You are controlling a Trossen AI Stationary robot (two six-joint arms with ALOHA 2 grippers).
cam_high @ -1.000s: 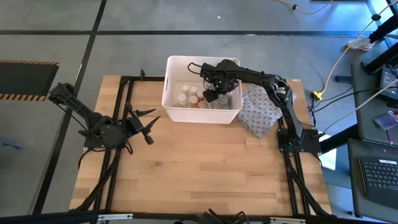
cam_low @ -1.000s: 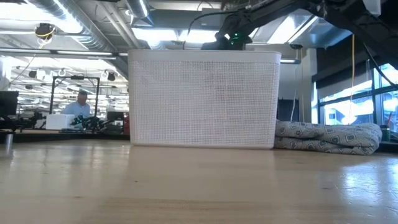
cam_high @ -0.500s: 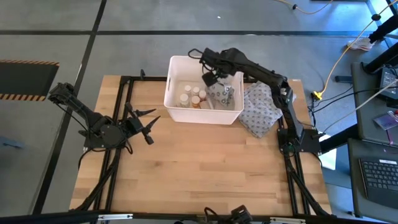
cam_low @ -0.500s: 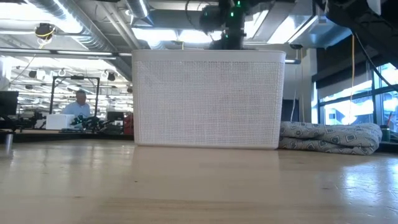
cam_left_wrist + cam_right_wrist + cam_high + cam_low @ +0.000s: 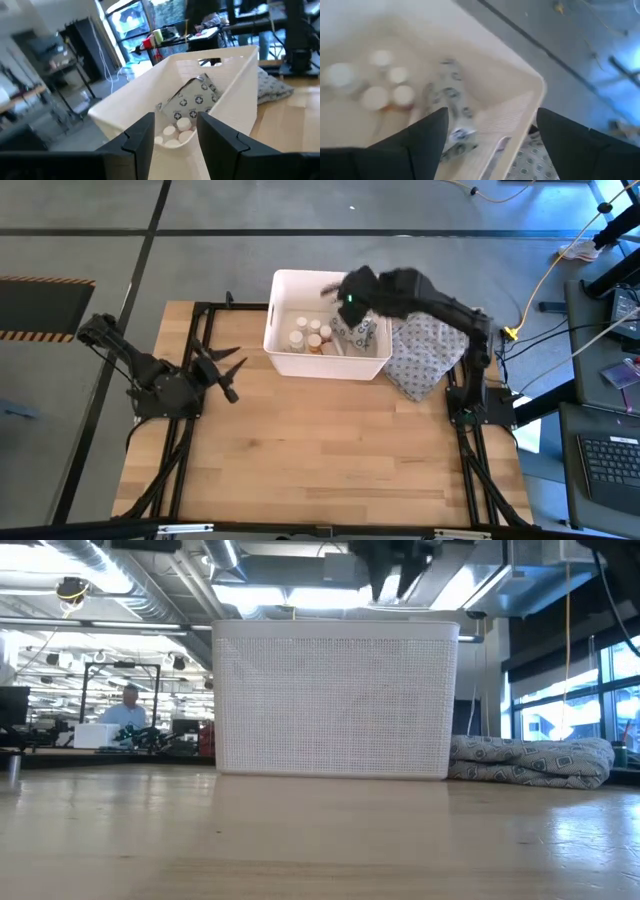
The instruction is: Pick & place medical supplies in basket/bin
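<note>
High view showed the right gripper (image 5: 345, 292) poised above the far side of the white bin (image 5: 283, 288), its arm a smear of motion, so the exact height above the rim was hard to judge. Its own wrist view settled the rest: the jaws stood well apart with nothing between them, looking down into the bin at the pill bottles (image 5: 375, 95) and the grey dotted packet (image 5: 451, 112) leaning against the inner wall. From overhead I could count a small cluster of bottles (image 5: 307, 335) in the bin's middle with the packet (image 5: 362, 335) beside them. I judged the step in hand to be the tail of a placement, with the arm free above the bin. No loose supplies lay on the bench (image 5: 320, 450) that I could see, so the next move likely called for clearing the rim without nudging the bin, and not snagging the patterned cloth pouch (image 5: 425, 355) just beside it. The left gripper (image 5: 222, 370) waited over the bench's left side, jaws partly open and empty. Gauze rolls or tubes, if any, were hidden or too small to make out.
</note>
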